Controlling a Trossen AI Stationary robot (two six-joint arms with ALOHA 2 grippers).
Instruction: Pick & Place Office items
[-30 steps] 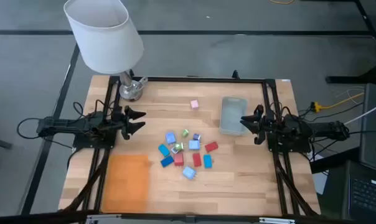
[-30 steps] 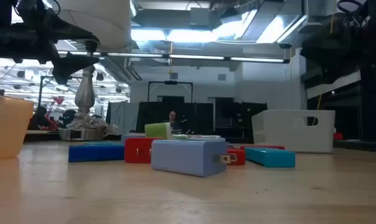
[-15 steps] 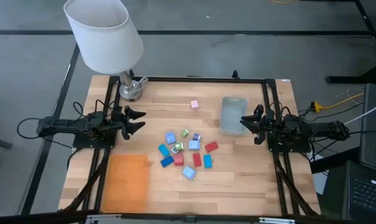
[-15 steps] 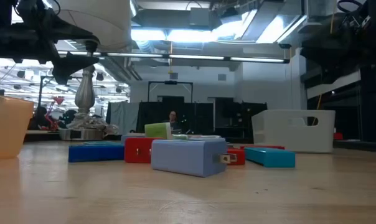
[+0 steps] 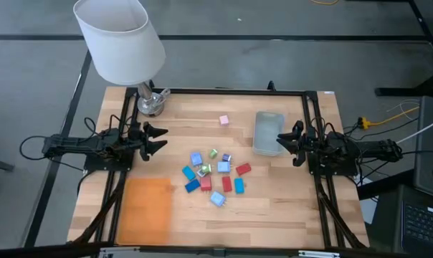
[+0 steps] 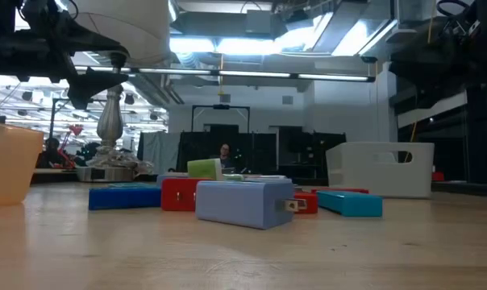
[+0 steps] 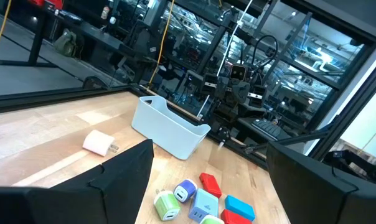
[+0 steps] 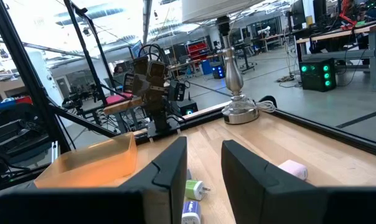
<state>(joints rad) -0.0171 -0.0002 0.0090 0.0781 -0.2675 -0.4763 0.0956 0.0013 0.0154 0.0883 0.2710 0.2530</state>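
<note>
The office items (image 5: 213,172) lie clustered at the table's centre; one pink piece (image 5: 224,120) sits apart toward twelve o'clock, just beside the grey-blue bin (image 5: 267,132); the left gripper (image 5: 159,138) hovers at nine o'clock, fingers spread, empty; the right gripper (image 5: 280,140) waits at three o'clock, fingers partly open, holding nothing.

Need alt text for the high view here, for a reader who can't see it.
Seen from above, a cluster of small coloured office items lies mid-table between two idle arms: the left gripper with jaws open, the right gripper beside a grey-blue bin. One pink piece sits apart; an orange tray and a lamp occupy the left side.
</note>
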